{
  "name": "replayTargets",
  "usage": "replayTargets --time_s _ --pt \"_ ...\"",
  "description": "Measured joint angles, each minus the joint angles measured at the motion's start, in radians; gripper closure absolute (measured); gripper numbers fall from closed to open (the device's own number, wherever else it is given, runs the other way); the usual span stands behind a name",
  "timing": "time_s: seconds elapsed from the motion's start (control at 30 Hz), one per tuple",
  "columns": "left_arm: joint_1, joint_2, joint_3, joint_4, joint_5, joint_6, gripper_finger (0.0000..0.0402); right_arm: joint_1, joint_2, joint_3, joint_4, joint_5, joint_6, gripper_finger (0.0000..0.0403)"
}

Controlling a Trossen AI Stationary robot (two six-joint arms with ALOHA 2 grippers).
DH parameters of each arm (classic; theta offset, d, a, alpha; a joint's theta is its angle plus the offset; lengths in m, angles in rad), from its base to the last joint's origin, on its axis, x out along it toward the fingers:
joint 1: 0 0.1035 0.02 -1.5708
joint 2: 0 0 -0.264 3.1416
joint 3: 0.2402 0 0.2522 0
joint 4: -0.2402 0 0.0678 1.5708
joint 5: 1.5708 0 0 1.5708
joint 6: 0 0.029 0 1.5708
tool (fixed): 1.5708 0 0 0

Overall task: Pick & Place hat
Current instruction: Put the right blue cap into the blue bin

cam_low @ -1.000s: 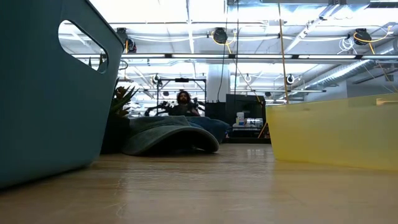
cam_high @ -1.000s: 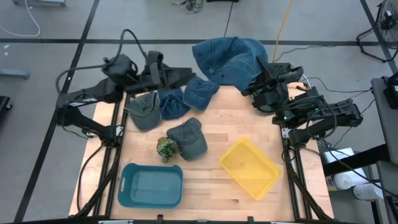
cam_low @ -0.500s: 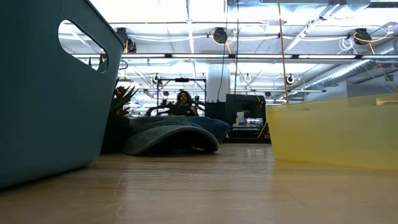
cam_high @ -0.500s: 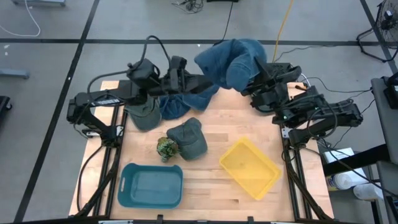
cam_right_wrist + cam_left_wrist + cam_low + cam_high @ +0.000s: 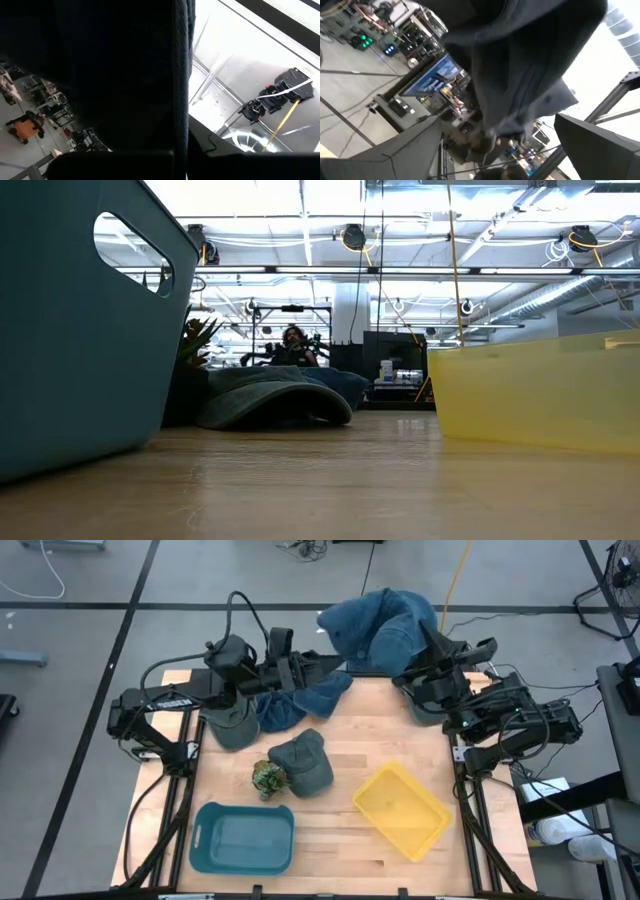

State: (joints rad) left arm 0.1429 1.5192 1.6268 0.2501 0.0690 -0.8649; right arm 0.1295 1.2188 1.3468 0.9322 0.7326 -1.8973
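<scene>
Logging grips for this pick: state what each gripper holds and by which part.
Right gripper is shut on the large blue hat, at its right edge. Left gripper is open beside that hat, holding nothing.

A light wooden table [image 5: 340, 755] carried two bins: a teal bin [image 5: 243, 837] at its near left corner and a yellow bin [image 5: 402, 810], turned askew, toward its near right. Near the centre lay a grey-green cap [image 5: 303, 762] touching a small spiky plant [image 5: 267, 777]. Along the far left edge lay an olive cap [image 5: 229, 723] beside two blue caps [image 5: 300, 700].
</scene>
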Motion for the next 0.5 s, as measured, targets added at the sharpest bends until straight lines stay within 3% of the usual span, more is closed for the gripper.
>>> replayTargets --time_s 0.4,0.5 --pt "0.0 0.0 0.0 0.007 0.02 -0.003 0.0005 -0.038 0.086 0.0 0.013 0.0 0.024 0.0403" --pt "0.0 0.0 0.0 0.007 0.02 -0.008 0.002 -0.045 0.088 0.0 0.02 0.0 0.026 0.0403"
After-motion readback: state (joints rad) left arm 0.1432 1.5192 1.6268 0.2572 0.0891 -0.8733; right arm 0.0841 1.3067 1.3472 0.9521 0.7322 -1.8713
